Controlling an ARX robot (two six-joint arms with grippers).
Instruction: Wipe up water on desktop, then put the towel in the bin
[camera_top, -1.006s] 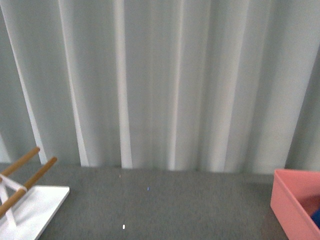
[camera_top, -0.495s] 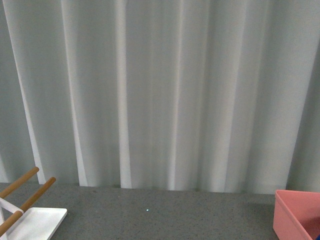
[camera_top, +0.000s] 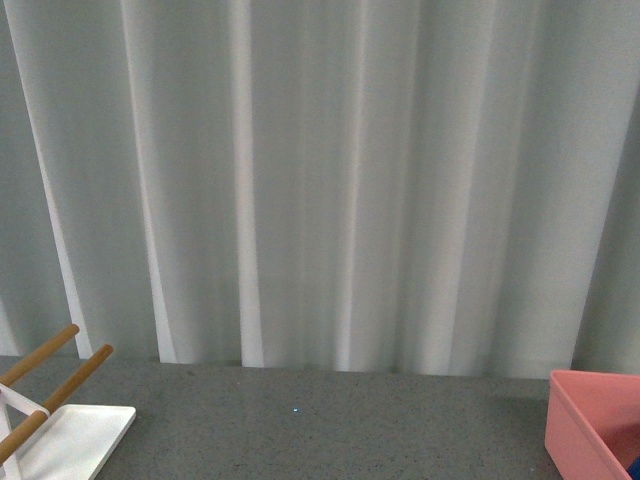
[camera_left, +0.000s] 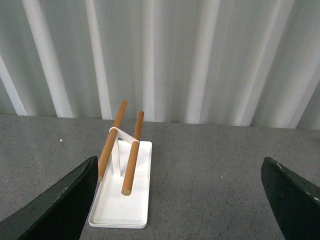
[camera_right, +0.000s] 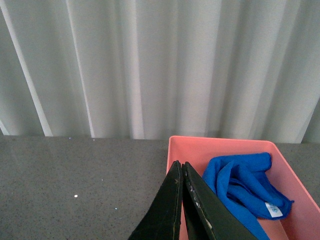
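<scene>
white tray (camera_left: 121, 207) | two wooden rods (camera_left: 132, 160) | pale curtain (camera_top: 320, 180) behind

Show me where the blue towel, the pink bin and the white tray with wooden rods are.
towel (camera_right: 240, 180), right wrist view, on its bunched middle folds.
bin (camera_right: 220, 143), right wrist view, on its far wall.
white tray (camera_left: 120, 212), left wrist view, on its bare near end.

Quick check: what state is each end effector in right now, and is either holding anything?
Left end effector: open, empty.
Right end effector: closed, empty; blue towel lies in the pink bin.
</scene>
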